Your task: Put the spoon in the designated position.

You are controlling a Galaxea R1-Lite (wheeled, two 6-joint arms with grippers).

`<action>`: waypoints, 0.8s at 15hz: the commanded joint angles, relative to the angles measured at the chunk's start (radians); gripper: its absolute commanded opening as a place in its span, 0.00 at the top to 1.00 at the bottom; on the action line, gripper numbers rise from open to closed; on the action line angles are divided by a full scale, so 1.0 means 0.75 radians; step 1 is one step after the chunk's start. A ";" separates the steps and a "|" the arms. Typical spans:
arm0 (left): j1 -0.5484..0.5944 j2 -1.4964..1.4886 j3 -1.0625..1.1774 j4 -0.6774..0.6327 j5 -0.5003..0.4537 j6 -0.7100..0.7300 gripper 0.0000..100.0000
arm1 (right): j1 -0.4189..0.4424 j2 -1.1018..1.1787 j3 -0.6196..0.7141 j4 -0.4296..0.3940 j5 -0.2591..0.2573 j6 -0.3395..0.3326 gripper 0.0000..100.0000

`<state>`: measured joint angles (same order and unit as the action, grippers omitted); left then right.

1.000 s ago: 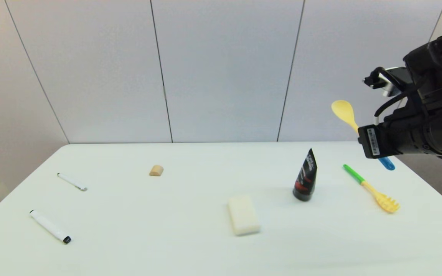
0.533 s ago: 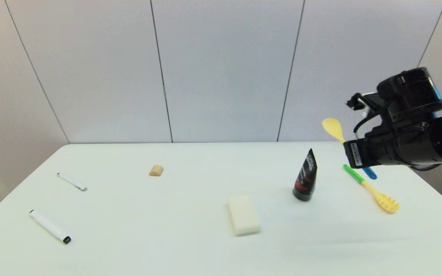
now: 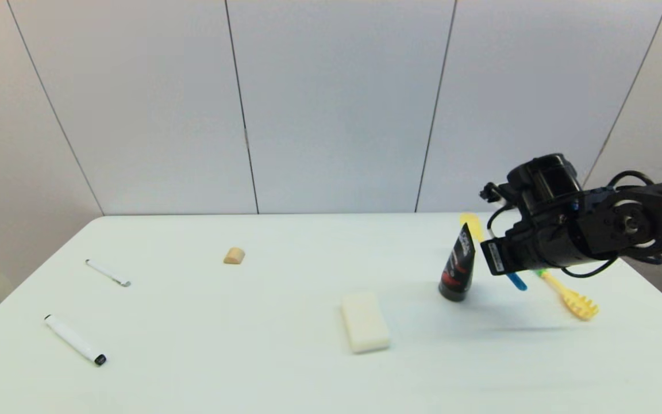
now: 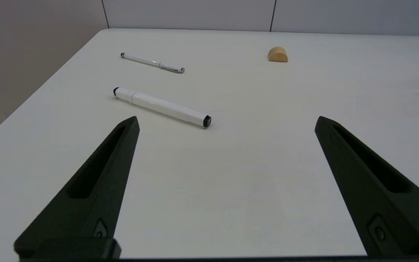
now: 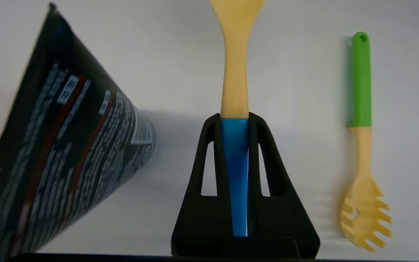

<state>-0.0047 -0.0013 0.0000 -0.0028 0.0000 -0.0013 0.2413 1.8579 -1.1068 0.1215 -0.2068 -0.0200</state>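
Lowering my right gripper [image 5: 234, 120] toward the table [image 3: 250, 345], jaws pinching the spoon [image 5: 234, 72] between black tube [image 3: 457, 267] and pasta fork [image 5: 360, 145]; left gripper [image 4: 226, 122] spread, idling.

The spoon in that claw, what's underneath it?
Under the spoon, clamped in the right gripper, only bare white table shows, between the black tube and pasta fork. The gripper covers the patch below the blue handle.

Black tube [image 5: 60, 145]: small white print, blurred, unreadable. No other readable text.
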 commanded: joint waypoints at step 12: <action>0.000 0.002 0.000 0.000 0.000 0.000 0.00 | -0.084 0.106 0.073 -0.131 -0.017 -0.108 1.00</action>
<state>-0.0047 -0.0013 0.0000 -0.0028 0.0000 -0.0013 0.1885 1.9315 -1.0549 0.0226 -0.2183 -0.0989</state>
